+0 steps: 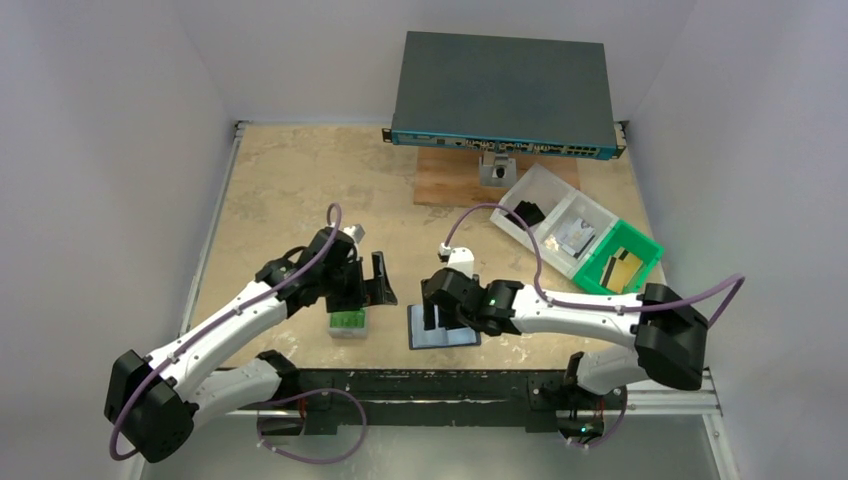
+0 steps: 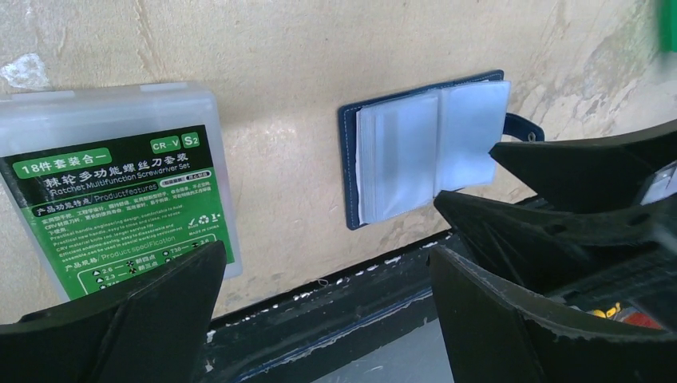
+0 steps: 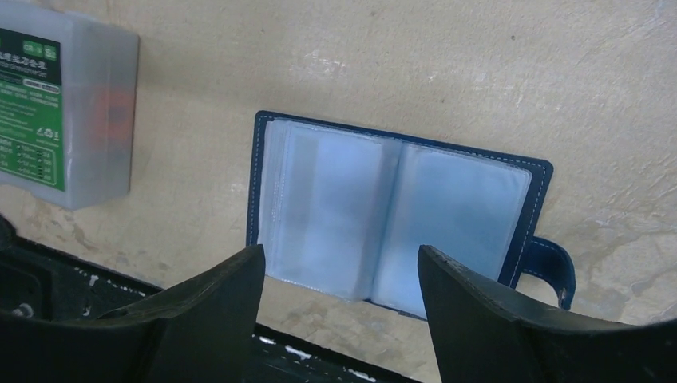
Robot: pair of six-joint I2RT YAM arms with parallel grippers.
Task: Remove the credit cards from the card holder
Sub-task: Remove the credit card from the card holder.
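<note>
Right gripper [image 3: 339, 262]: jaws spread wide and holding nothing, poised directly over the card holder [image 3: 399, 207], its fingertips covering the holder's near edge.

The card holder lies flat and open on the table [image 1: 290, 180], close to the near edge, with the clear sleeves facing up. Its snap tab [image 3: 551, 259] sticks out to the right. No card is visible in either facing sleeve. The leaves stacked beneath cannot be checked from here.

Left gripper [image 2: 327, 254]: also wide and empty, to the left of the holder and above the grey case [image 2: 120, 183] with the green label. That case sits just left of the holder without touching it.

Judgement: extraction looks finished or nearly so. The next move calls for turning the sleeves over to confirm that none holds a card. That needs one fingertip placed lightly on a thin, limp leaf while the cover is pinned down.

Obstructions: nothing rests on the holder. The two grippers are close together, so contact between them is the main hazard.

Beyond the holder to the right, well apart from it, a green tray [image 1: 648, 250] holds tan credit cards [image 1: 621, 268] with dark stripes. A clear compartment box [image 1: 545, 195] adjoins the tray. Farther back are a wooden board [image 1: 445, 185] and a network switch [image 1: 500, 90].
</note>
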